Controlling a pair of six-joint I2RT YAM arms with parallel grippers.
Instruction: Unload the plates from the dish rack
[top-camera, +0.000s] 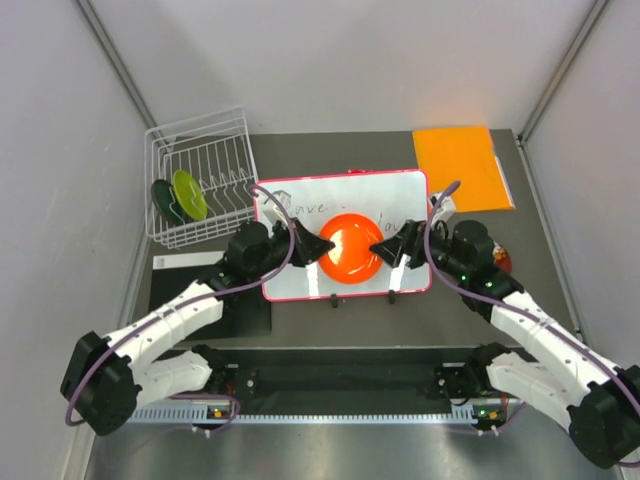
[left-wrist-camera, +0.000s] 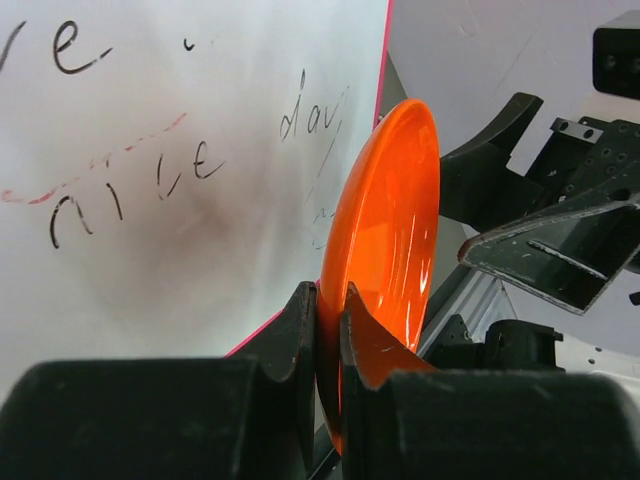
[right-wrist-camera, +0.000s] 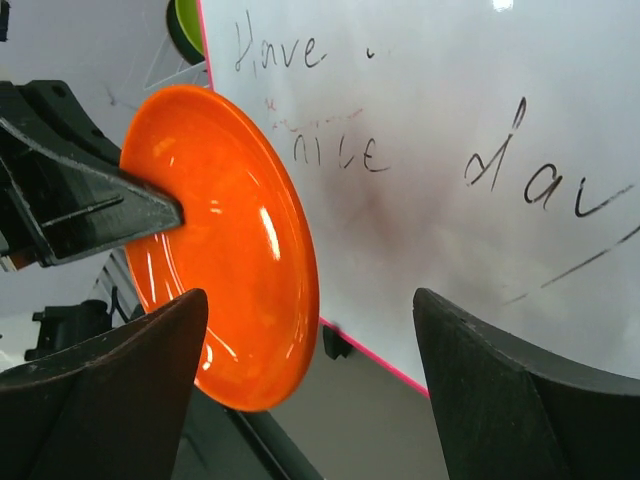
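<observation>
Near edge of the table (top-camera: 330, 150): two arm bases (top-camera: 225, 380) sit side by side, and both arms reach out to the middle.
Black mat (top-camera: 245, 315): it lies flat under the left arm, just beside the near left corner of the whiteboard (top-camera: 300, 210).
Left gripper (top-camera: 325, 247): it is squeezed tight on the left rim of the orange plate (top-camera: 350, 248). The left wrist view shows its two dark fingers (left-wrist-camera: 295, 330) pinching the rim from both sides.
Orange plate: it is out of the rack and held up over the middle of the whiteboard, between the two grippers.
Right gripper (top-camera: 378, 248): its fingers are spread wide apart at the plate's right edge. I cannot tell if they touch the plate.
Whiteboard: it has a red frame and lies flat on the table, with some handwriting on it.
Dish rack (top-camera: 228, 170): this white wire rack stands at the far left, next to the whiteboard's far left corner.
Lime green plate (top-camera: 190, 194): it stands on its edge in the near left end of the rack.
Dark green plate (top-camera: 166, 203): it stands on edge just left of the lime one, also in the rack.
Orange sheet (top-camera: 460, 165): it lies flat at the far right of the table, beside the whiteboard's far right corner.
</observation>
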